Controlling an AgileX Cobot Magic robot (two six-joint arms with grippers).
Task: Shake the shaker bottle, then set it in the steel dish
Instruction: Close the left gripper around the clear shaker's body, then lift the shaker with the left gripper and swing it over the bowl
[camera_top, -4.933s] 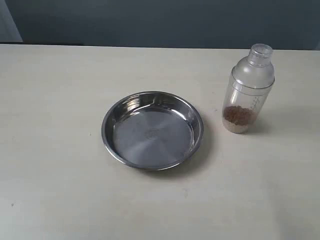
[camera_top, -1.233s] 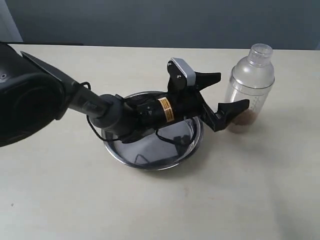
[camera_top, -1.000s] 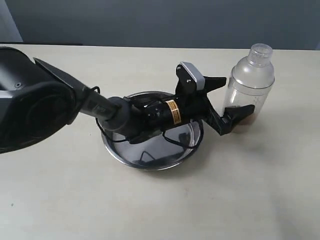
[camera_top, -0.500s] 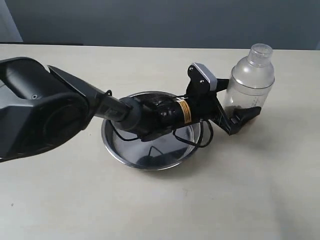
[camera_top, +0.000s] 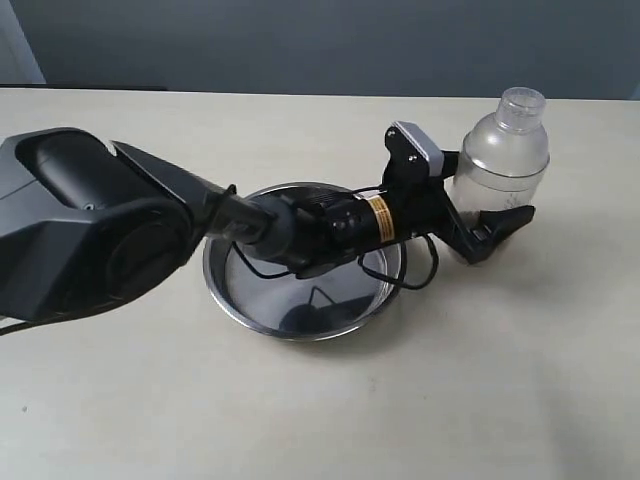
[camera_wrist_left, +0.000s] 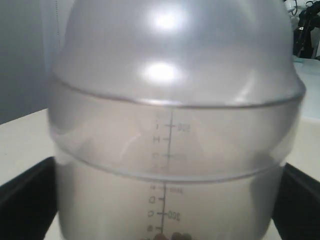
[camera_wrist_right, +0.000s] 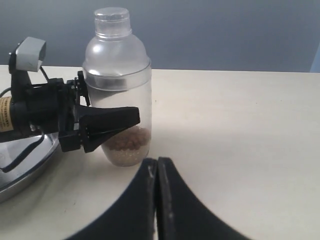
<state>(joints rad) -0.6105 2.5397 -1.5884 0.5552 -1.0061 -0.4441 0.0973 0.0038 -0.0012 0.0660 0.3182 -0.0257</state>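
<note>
The bottle (camera_top: 505, 150) stands upright on the table (camera_top: 450, 400), just beside the steel dish (camera_top: 290, 333) on its right side in the exterior view. It is not inside the dish. Its small round cap (camera_top: 522, 100) is on top, and brown grains (camera_wrist_right: 127, 141) lie at its bottom.

The left arm (camera_top: 300, 225) reaches across, above the dish, to the bottle. The left pincer (camera_top: 488, 195) is spread wide, with the bottle between its two jaws. One black finger (camera_wrist_right: 112, 120) passes in front of the lower part of the bottle, and the other is behind it. I cannot tell if the fingers already press the plastic or are only very near to it.

In the left wrist view the bottle fills almost the whole picture, and its printed measuring marks (camera_wrist_left: 167, 150) are easy to see.

The right pincer (camera_wrist_right: 156, 161) is closed, its two fingers lie together and hold nothing. It is well above the table, some way from the bottle.
</note>
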